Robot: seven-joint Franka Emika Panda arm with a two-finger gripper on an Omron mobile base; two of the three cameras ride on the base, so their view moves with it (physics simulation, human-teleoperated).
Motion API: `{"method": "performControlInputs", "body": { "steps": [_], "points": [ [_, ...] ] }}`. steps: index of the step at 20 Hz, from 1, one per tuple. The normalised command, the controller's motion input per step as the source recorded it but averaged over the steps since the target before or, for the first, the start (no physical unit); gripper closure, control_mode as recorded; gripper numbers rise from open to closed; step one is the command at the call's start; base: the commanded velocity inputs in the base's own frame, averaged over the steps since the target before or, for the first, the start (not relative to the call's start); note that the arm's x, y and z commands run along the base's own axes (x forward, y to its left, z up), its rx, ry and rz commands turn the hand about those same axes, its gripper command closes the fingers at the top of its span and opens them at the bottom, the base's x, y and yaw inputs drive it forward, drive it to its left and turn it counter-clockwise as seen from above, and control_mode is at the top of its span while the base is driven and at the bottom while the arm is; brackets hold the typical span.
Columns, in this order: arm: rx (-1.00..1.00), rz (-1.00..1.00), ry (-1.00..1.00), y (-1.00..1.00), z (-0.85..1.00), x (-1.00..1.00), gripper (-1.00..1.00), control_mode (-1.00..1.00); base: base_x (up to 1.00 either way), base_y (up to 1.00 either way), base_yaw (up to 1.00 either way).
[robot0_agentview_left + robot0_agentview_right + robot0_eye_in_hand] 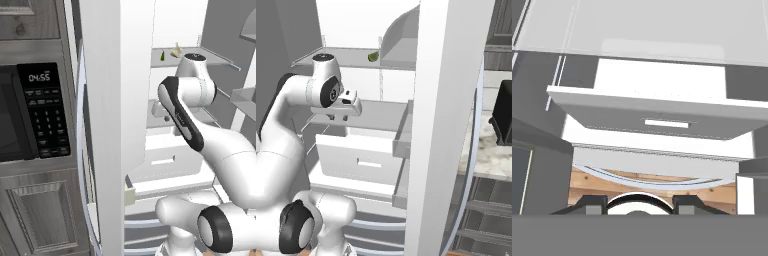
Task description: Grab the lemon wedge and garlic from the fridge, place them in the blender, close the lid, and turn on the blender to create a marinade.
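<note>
1. Left base view: fridge (120,100) open, arm reaching inside above the white drawers (662,117).
2. Gripper (641,204): fingertips set apart, holding nothing.
3. Garlic and a small green lemon wedge on the upper shelf (351,55).

One fridge (120,100) stands open, with one small yellow item (176,50) and one small green item (162,57) on its upper shelf (215,57), and two wide drawers at the bottom, the upper drawer (657,112) and the lower drawer (657,145) stacked. One microwave (35,112) with one black keypad panel (45,110) sits to the fridge's left. One white arm (210,135) reaches in, and one dark boxy appliance (503,112) stands on the one desk (491,155) to the right.
</note>
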Motion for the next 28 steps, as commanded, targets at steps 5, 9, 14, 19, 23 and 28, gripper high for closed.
{"method": "performControlInputs", "body": {
  "steps": [5, 9, 14, 19, 23, 28],
  "points": [
    [0.00, 0.00, -0.17, 0.04, 0.05, -0.09, -1.00, -1.00, 0.00, 0.00, 0.00],
    [0.01, 0.01, -0.49, -0.02, 0.34, -0.21, -1.00, -1.00, 0.00, 0.00, 0.00],
    [0.00, 0.00, -0.52, -0.21, 0.54, -0.06, -1.00, -1.00, 0.00, 0.00, 0.00],
    [0.03, 0.00, -0.39, -0.37, 0.65, 0.00, -1.00, -1.00, 0.00, 0.00, 0.00],
    [0.02, -0.02, -0.16, -0.15, 0.75, 0.00, -1.00, -1.00, 0.00, 0.00, 0.00],
    [0.01, -0.10, -0.01, 0.00, 0.66, 0.16, -1.00, -1.00, 0.00, 0.00, 0.00]
  ]
}}
